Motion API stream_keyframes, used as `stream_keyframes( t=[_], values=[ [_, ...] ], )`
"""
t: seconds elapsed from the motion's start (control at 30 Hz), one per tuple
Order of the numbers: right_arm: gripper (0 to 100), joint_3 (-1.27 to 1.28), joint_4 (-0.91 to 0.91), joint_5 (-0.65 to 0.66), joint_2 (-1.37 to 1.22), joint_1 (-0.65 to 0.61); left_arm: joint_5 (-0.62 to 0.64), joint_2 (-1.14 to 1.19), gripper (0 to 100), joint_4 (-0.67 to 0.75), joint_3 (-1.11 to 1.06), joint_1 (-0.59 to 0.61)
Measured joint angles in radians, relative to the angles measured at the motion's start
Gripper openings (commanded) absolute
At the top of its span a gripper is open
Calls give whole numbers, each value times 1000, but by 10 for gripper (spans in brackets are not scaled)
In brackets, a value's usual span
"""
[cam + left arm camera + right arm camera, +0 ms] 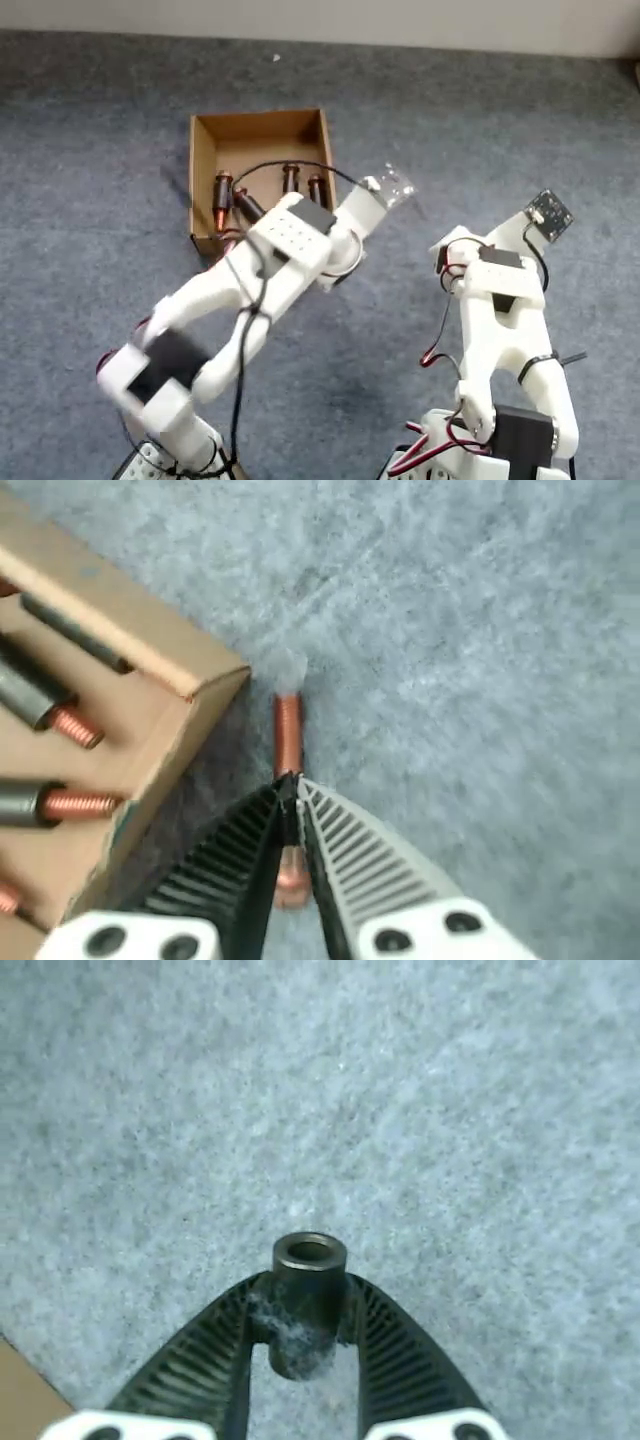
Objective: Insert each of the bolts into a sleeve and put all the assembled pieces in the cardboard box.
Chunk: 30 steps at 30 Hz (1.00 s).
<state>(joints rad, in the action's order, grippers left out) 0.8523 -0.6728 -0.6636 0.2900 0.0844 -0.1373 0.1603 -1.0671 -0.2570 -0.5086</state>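
Empty jaws over bolt (288, 730) beside box (160, 645) corner

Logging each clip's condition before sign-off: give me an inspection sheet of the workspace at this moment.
Surface: grey carpet.
Job's things: box holds several assembled pieces; one bolt and one sleeve outside it.
Clutter: nothing seen.
Grippers: left gripper shut empty over bolt beside box; right gripper shut on sleeve.
Cables: black lead along left arm; red and black wires on right arm.
Surroundings: pale strip past the carpet's far edge.
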Motion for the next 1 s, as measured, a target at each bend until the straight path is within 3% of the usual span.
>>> stream_keyframes(
  t=[0.23,0.5,0.67,0.9,1.0],
  values=[
    [5,0,0,0,0,0,109,-400,6,77,-285,12],
    [5,0,3,0,0,0,344,-853,7,106,-505,187],
    [5,0,3,0,0,0,434,-996,7,106,-621,256],
    [5,0,3,0,0,0,451,-1145,8,120,-806,333],
    [5,0,3,0,0,0,448,-1188,59,170,-825,333]
  ],
)
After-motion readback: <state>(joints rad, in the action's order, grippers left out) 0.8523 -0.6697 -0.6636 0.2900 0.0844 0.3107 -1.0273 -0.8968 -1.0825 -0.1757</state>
